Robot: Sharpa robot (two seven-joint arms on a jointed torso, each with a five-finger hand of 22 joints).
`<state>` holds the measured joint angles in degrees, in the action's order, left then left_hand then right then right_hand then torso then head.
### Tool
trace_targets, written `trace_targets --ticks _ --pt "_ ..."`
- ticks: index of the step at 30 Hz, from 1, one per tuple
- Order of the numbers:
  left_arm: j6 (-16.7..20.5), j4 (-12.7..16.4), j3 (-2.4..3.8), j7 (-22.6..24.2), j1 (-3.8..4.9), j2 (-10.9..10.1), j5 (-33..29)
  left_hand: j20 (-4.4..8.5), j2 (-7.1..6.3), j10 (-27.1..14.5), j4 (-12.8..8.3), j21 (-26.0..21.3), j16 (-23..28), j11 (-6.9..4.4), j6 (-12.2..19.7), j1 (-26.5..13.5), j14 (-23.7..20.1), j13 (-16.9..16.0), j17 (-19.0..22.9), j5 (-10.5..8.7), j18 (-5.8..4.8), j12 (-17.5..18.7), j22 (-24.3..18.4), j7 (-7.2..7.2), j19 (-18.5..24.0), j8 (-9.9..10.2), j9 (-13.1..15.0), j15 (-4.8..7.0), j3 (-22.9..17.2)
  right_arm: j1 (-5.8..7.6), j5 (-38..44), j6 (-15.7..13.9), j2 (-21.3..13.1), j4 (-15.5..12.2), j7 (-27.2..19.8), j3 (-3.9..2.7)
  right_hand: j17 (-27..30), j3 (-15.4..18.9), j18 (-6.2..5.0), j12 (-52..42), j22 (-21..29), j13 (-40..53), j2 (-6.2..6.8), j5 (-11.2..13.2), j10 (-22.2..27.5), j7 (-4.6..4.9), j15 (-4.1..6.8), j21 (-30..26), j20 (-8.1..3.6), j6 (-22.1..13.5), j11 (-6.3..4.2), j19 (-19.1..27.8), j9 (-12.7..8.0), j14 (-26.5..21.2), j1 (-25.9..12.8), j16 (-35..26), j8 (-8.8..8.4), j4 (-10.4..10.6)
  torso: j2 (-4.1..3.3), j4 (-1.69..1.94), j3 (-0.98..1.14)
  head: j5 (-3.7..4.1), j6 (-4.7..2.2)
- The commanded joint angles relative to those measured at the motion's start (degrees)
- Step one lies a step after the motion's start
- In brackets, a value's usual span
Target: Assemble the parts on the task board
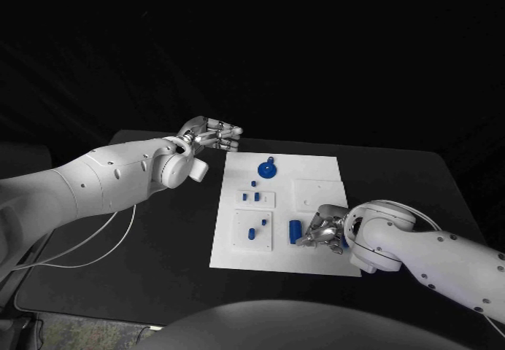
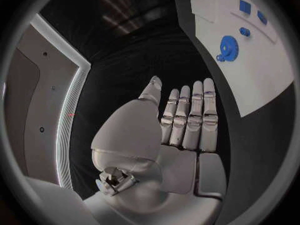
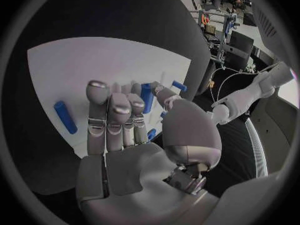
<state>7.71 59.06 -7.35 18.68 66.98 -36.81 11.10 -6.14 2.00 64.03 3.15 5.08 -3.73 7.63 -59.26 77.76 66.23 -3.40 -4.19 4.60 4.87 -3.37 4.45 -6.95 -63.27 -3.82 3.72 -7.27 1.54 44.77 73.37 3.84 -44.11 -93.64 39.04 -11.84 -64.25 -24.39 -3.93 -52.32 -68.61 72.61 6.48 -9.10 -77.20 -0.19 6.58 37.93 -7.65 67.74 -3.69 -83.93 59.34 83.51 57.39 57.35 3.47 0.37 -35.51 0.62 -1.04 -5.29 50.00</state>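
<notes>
Reaching for a small blue plastic cylinder on the white task board: right hand fingers spread, empty; left hand open, idle. Next, closing accurately around it.

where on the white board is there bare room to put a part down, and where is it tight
Bare patches on the task board: its far right corner beside the blue gear, and the near strip along its front edge. It is crowded mid-board, where small blue pegs sit, and near the blue cylinder, where the right hand hovers. The left hand is off the board.
</notes>
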Motion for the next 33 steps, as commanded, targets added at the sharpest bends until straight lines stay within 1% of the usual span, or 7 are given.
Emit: trace_targets --ticks 1,13,14,16,18,26,33 --pt "-0.9 0.1 0.03 0.1 0.01 0.0 0.2 -0.43 0.06 -0.5 0.4 -0.3 0.2 0.04 0.0 -0.7 -0.4 0.0 -0.1 0.16 0.34 0.0 -0.1 -0.48 0.0 0.2 -0.1 0.08 0.1 -0.01 0.9 -0.7 0.1 0.3 0.2 -0.06 0.0 -0.2 0.34 -0.4 0.1 -0.1 -0.05 0.3 -0.1 -0.4 0.16 0.1 -0.33 0.0 -0.27 -2.9 0.0 0.1 -0.6 0.2 0.24 0.0 0.03 -0.01 -0.04 -0.02 0.0" --pt "-1.1 0.1 0.0 0.0 0.01 -0.1 0.2 -0.43 0.06 -0.5 0.4 -0.3 0.2 0.04 0.0 -0.7 -0.4 0.0 -0.1 0.16 0.34 0.0 -0.1 -0.48 0.0 0.2 -0.1 0.08 0.1 -0.03 -0.3 2.1 -0.5 0.1 -0.8 -0.06 0.2 2.6 0.33 -0.2 0.2 -0.2 1.65 -0.5 0.1 -0.32 0.11 0.0 -0.29 0.3 -0.19 -2.9 -0.2 0.1 0.7 0.1 0.24 -0.2 0.02 -0.11 0.03 -0.08 0.0" --pt "-1.1 0.1 0.0 0.0 0.01 -0.1 0.2 -0.43 0.06 -0.5 0.4 -0.3 0.2 0.04 0.0 -0.7 -0.4 0.0 -0.1 0.16 0.34 0.0 -0.1 -0.48 0.0 0.2 -0.1 0.08 0.1 -0.03 -0.6 2.0 -0.6 0.0 -0.9 -0.06 0.2 3.3 0.32 -0.2 0.2 -0.2 1.98 -0.1 0.1 -0.27 0.1 -0.1 -0.28 0.3 -0.16 -2.9 -0.2 0.1 0.8 0.1 0.23 0.1 0.02 -0.12 0.04 -0.09 0.0" --pt "-1.1 0.1 0.0 0.0 0.01 -0.1 0.2 -0.43 0.06 -0.5 0.4 -0.3 0.2 0.04 0.0 -0.7 -0.4 0.0 -0.1 0.16 0.34 0.0 -0.1 -0.48 0.0 0.2 -0.1 0.08 0.1 -0.04 -1.4 1.9 -1.2 -0.5 -1.4 -0.06 0.1 4.9 0.22 -0.5 0.2 0.0 4.21 5.4 0.1 0.18 -0.05 -0.1 -0.21 0.0 0.12 -2.9 0.1 0.1 0.1 0.2 0.27 2.5 0.02 -0.15 0.06 -0.03 0.0" --pt "-1.1 0.0 -0.01 0.0 0.01 0.0 0.2 -0.43 0.06 -0.5 0.4 -0.3 0.2 0.04 0.0 -0.7 -0.4 0.0 -0.1 0.16 0.34 0.0 -0.1 -0.48 0.0 0.2 -0.1 0.08 0.1 -0.04 -2.1 1.8 -1.7 -1.0 -1.9 -0.17 0.1 6.1 0.1 -0.6 0.2 0.1 5.57 6.2 0.2 0.39 -0.1 -0.2 -0.12 -0.2 0.24 -2.9 0.6 0.0 0.6 0.2 0.29 4.7 0.03 -0.15 0.06 0.07 0.0" --pt "-1.2 -0.5 -0.04 -0.1 0.01 0.1 0.2 -0.44 0.06 -0.5 0.5 -0.3 0.2 0.05 -0.2 -0.8 -0.5 0.0 -0.1 -0.05 0.35 0.0 -0.1 -0.63 0.0 0.2 0.0 0.07 0.2 -0.03 -3.9 1.9 -3.7 -2.8 -4.6 -2.66 -0.2 11.6 0.22 -0.7 0.2 0.5 5.19 6.3 0.0 0.28 0.02 0.0 -0.32 -0.2 0.17 -2.9 1.3 0.1 2.6 0.0 0.27 9.7 0.04 -0.25 0.13 0.4 0.0" --pt "-1.2 -0.6 -0.1 0.1 -0.05 0.2 0.2 -0.45 0.08 -0.5 0.8 -0.3 0.2 0.07 -0.2 -1.2 -0.5 0.0 -0.1 -0.35 0.34 0.0 -0.1 -0.65 0.0 0.2 0.0 0.06 0.3 -0.03 -2.4 1.6 -5.8 -1.6 -5.1 -5.22 -0.6 11.1 0.26 -1.0 0.0 1.0 4.13 6.3 -0.3 0.23 0.08 0.5 -0.38 0.2 0.08 -3.0 1.6 0.2 3.8 0.1 0.33 12.3 0.11 -0.21 0.01 1.38 0.0"
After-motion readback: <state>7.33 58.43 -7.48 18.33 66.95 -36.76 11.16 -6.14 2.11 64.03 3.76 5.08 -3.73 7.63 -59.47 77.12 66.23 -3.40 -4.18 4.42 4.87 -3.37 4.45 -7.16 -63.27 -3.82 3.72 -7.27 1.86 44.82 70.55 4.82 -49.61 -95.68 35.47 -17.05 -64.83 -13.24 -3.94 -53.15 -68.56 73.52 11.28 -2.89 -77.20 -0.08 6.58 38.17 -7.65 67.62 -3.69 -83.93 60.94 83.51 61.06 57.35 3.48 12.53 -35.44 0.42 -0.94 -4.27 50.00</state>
